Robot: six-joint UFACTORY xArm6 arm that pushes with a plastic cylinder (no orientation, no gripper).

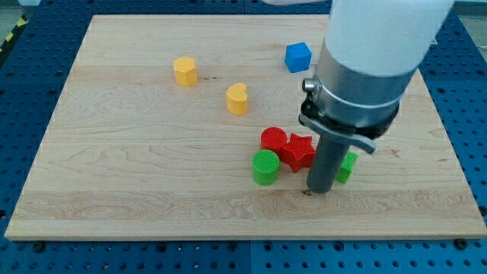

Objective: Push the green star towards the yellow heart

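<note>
The green star (348, 167) lies at the view's lower right, mostly hidden behind my rod; only its right edge shows. The yellow heart (237, 99) sits near the board's middle, up and to the left of it. My tip (319, 190) rests on the board just left of the green star, touching or nearly touching it, and just right of the red star (298, 151).
A red cylinder (273, 141) and a green cylinder (265, 167) crowd against the red star's left. A yellow hexagonal block (185, 71) sits upper left. A blue cube (298, 56) sits at the top. The wooden board (137, 190) ends on a blue pegboard.
</note>
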